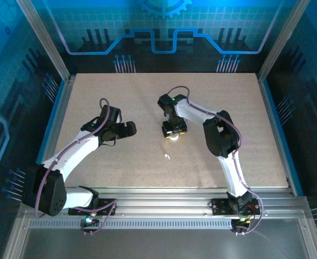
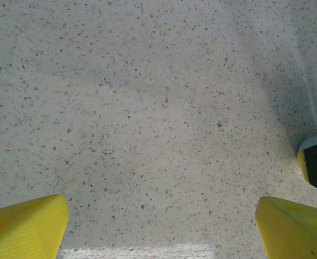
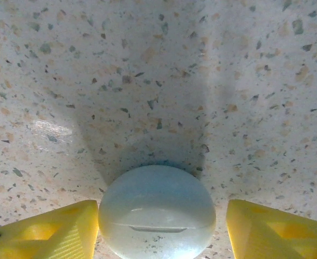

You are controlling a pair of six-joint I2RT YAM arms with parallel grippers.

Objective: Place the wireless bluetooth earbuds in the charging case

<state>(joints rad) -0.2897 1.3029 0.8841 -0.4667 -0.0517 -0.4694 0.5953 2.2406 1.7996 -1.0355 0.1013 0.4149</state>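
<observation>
A round pale charging case (image 3: 157,210) rests on the speckled table, its lid closed along a thin seam. My right gripper (image 3: 162,218) stands open around it: the left yellow finger (image 3: 67,229) sits against the case's side, while the right finger (image 3: 266,229) is a small gap away. From above, the case (image 1: 173,138) peeks out under the right gripper (image 1: 174,129) at mid-table. One tiny white earbud (image 1: 167,156) lies loose a little nearer the arms. My left gripper (image 1: 127,129) hovers to the left, open (image 2: 161,216), with bare table between its fingers.
The beige speckled table (image 1: 147,178) is bounded by aluminium rails and blue walls. In the left wrist view, the right gripper's yellow and black finger (image 2: 316,164) pokes in at the right edge.
</observation>
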